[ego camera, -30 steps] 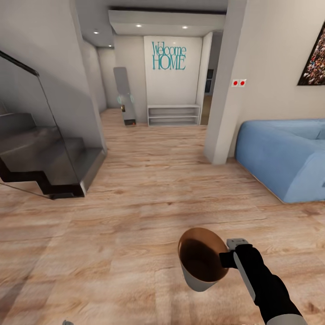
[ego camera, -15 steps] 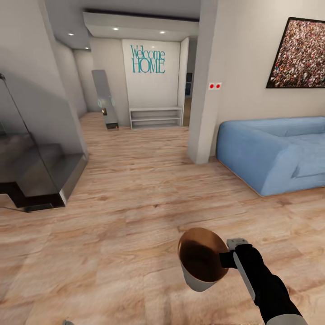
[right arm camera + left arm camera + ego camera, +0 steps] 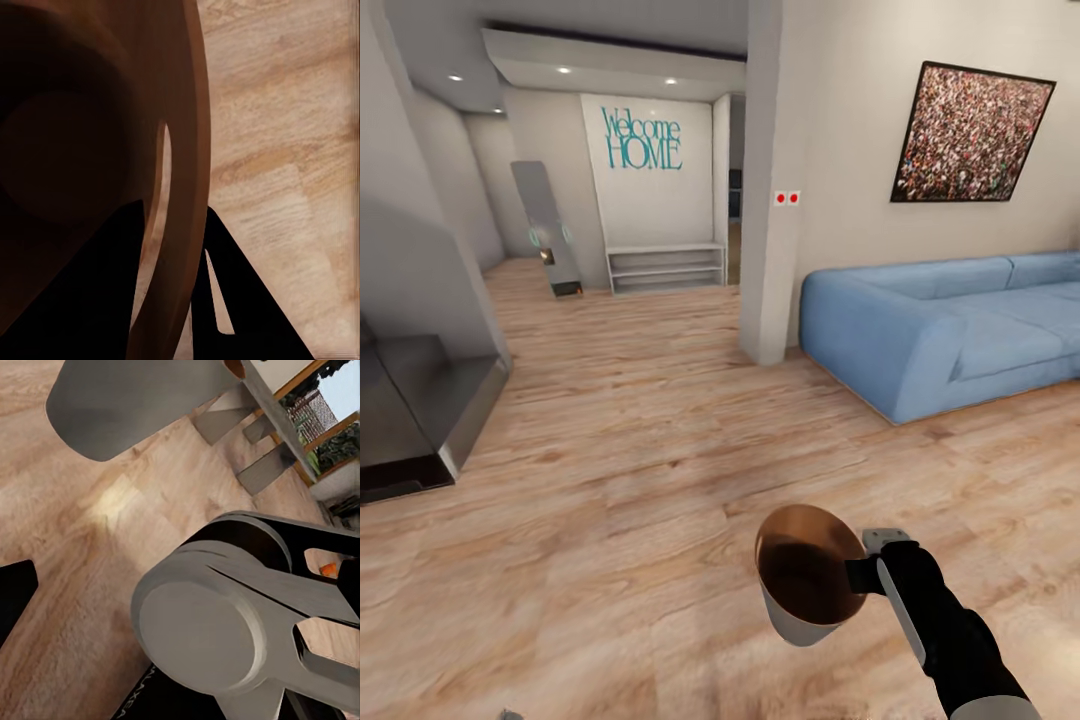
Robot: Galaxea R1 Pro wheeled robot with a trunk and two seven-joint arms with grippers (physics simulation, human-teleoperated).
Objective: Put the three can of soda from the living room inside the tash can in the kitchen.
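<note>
My right gripper (image 3: 863, 575) is shut on the rim of the tash can (image 3: 797, 618), a pale grey bin with a glossy brown inside, and holds it upright above the wood floor. In the right wrist view the brown rim (image 3: 184, 150) runs between the two dark fingers (image 3: 244, 307), and the bin looks empty. I am in the living room. The three can of soda and the kitchen are out of view. A black finger edge (image 3: 15, 592) of the left gripper shows beside grey robot parts; its state is unclear.
A long light-blue sofa (image 3: 940, 330) stands at the right under a framed picture (image 3: 970, 135). A white pillar (image 3: 765, 250) stands beside it. Dark stairs (image 3: 410, 410) are on the left. A hallway with a low shelf (image 3: 665, 268) lies ahead across open wood floor.
The whole view has swung to the right: stairs and hallway slid left, and more of the sofa and picture came in. The bin and right arm keep their place in the picture.
</note>
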